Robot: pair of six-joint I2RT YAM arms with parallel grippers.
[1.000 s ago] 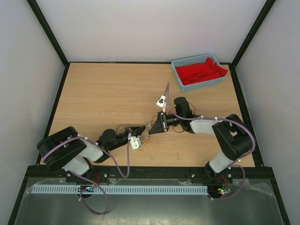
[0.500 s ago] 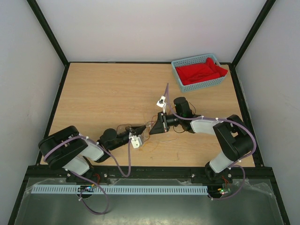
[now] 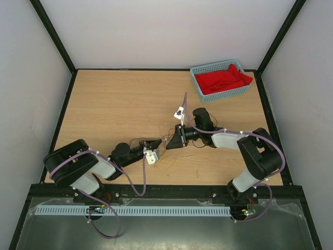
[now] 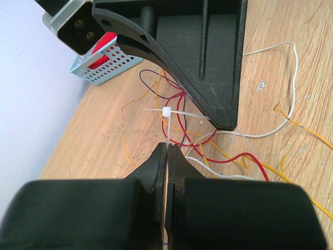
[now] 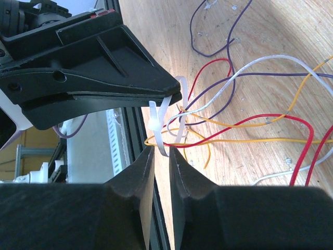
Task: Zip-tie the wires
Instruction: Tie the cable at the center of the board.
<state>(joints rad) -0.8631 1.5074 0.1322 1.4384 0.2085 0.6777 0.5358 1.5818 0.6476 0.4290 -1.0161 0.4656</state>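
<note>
The wires (image 3: 167, 148), thin red, orange, white and purple strands, lie loosely tangled on the wooden table between my two grippers. They also show in the left wrist view (image 4: 179, 121) and the right wrist view (image 5: 270, 119). A white zip tie (image 4: 166, 112) loops round some strands, and its head also shows in the right wrist view (image 5: 155, 125). My left gripper (image 4: 167, 147) is shut on the zip tie's strap just below the head. My right gripper (image 5: 161, 151) faces it with its jaws narrowly apart, and the tie's tail end hangs between the tips. The two grippers almost touch in the top view, left (image 3: 158, 141) and right (image 3: 171, 142).
A blue basket (image 3: 229, 94) holding a red cloth (image 3: 223, 78) stands at the table's back right; it also shows in the left wrist view (image 4: 104, 70). The table's black front rail (image 3: 166, 190) runs behind the left arm.
</note>
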